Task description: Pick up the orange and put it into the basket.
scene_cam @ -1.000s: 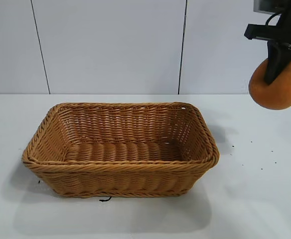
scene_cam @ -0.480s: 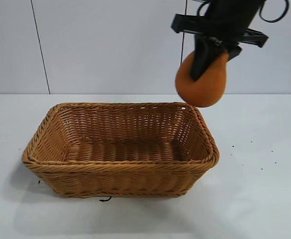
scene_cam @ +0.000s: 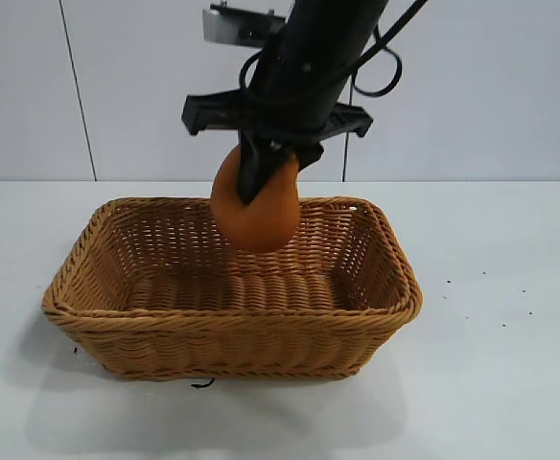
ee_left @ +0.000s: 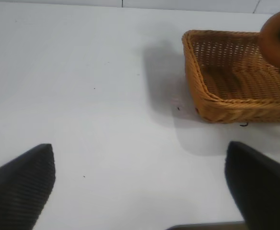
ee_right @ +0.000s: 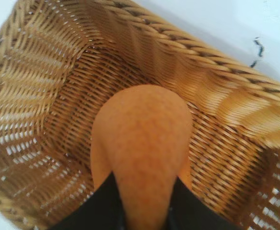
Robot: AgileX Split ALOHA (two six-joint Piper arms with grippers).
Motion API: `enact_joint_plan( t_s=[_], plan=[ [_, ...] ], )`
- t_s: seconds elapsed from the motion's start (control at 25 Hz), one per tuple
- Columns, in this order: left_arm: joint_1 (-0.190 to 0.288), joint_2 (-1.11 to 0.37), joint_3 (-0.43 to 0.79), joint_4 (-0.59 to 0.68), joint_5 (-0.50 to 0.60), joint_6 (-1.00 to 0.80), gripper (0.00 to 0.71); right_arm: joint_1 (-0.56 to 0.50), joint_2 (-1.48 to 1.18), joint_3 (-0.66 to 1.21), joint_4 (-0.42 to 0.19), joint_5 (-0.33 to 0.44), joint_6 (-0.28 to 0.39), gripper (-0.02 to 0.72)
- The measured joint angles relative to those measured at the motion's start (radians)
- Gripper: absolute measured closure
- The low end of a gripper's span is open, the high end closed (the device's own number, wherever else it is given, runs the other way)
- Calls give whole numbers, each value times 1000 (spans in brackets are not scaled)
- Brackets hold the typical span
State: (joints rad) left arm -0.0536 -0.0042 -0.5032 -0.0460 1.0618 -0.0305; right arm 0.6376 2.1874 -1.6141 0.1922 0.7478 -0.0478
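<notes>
Now | your right tool [scene_cam: 258, 180] pinches the orange [scene_cam: 255, 213] by its narrow top, so it hangs above the wicker basket [scene_cam: 395, 287] interior, ready to drop | left tool [ee_left: 140, 184] parked, jaws spread wide, empty over the desk [scene_cam: 510, 383]

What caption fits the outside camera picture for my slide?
Right claw holds the orange over the open wicker basket.

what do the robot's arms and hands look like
The right arm is matte black, with looped black cables and a flat black crossbar above its hand. A pale grey plate sits behind it. The left hand shows two broad black fingers with finely ribbed pads.
</notes>
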Motion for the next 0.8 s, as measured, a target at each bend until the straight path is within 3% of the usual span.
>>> enact_joint_plan(
  t_s=[0.08, 0.16, 0.28, 0.36, 0.52, 0.8],
  plan=[
    [0, 0, 0, 0, 0, 0, 18, 1, 16, 1, 0, -12, 0, 587],
    [0, 0, 0, 0, 0, 0, 18, 1, 17, 1, 3, -17, 0, 486],
    [0, 0, 0, 0, 0, 0, 18, 1, 13, 1, 2, -19, 0, 182],
    [0, 0, 0, 0, 0, 0, 18, 1, 0, -1, 0, -15, 0, 69],
    [0, 0, 0, 0, 0, 0, 18, 1, -24, -90, -20, 98, 4, 18],
    [0, 0, 0, 0, 0, 0, 18, 1, -27, -396, -104, 398, 32, 13]
  ],
)
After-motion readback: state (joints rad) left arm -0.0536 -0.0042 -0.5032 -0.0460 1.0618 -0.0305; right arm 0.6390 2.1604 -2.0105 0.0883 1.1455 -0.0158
